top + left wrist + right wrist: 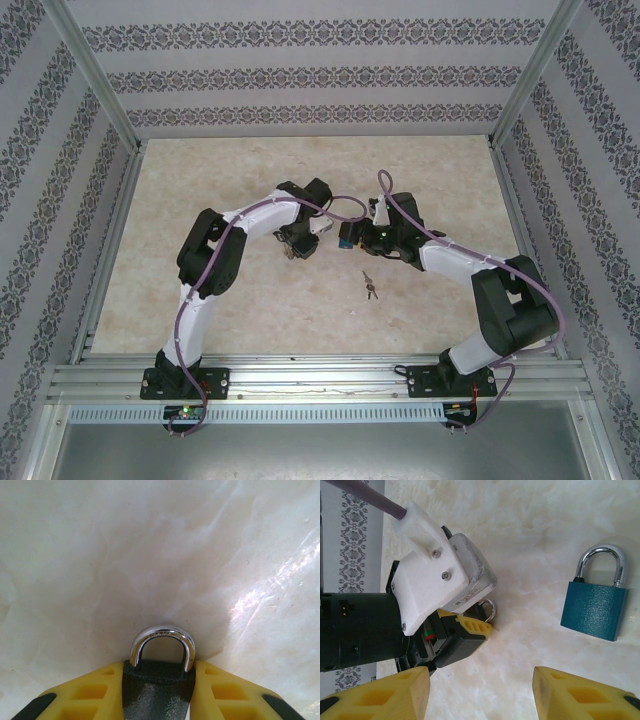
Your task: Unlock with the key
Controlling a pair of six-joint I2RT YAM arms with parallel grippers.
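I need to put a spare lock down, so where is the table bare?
Bare: the far strip of the table by the back wall, and its near-left corner. Crowded: the centre, around the dark padlock, blue padlock and keys.

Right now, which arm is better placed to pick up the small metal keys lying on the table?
Right. The right gripper is open and empty, and the small metal keys lie beside its arm. The left gripper is busy gripping the dark grey padlock.
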